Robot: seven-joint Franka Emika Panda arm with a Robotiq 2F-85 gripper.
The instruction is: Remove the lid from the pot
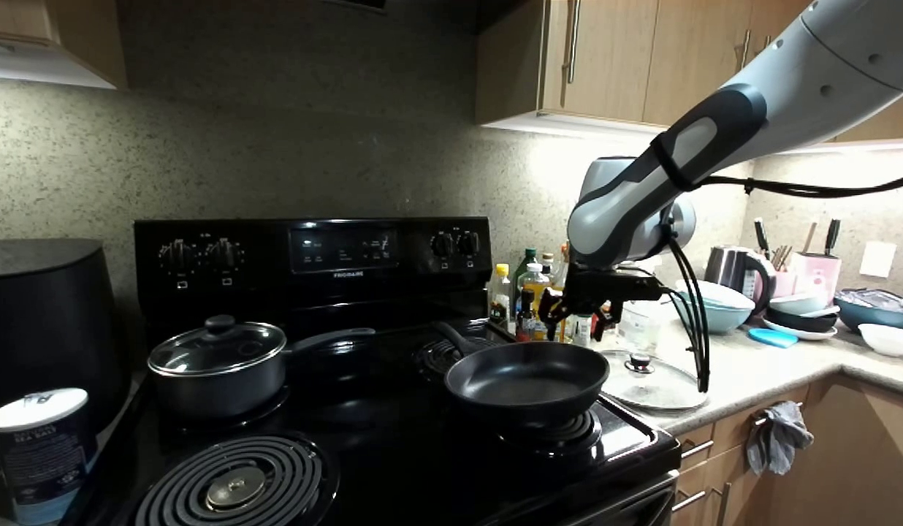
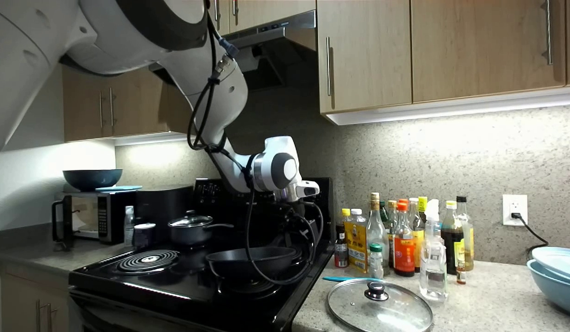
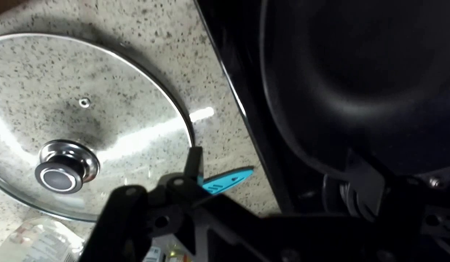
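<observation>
Jaws, wide and empty, had best rise straight before swinging away, sparing the lid (image 2: 382, 308), already off, by the counter (image 2: 488, 295) edge nearest the pan (image 1: 528, 376)

Glass, matt coating, gloss black and wood grain.
Lid (image 2: 380, 309): clear, shiny glass, bright metal rim; its knob (image 3: 58, 178) smooth black with a polished metal collar. Frying pan (image 1: 527, 376): matt dark coating, smooth inside. Stovetop (image 1: 393, 446): glossy black, reflective. Counter (image 2: 492, 295): speckled, stone-like, smooth. Cupboard door (image 2: 365, 55): smooth pale wood look, metal bar handle (image 2: 329, 66). Towel (image 1: 779, 438): creased cloth. Spray bottle (image 2: 433, 269): clear plastic, by its look. Tool (image 1: 574, 332): dull black; metal or plastic, cannot tell.
</observation>
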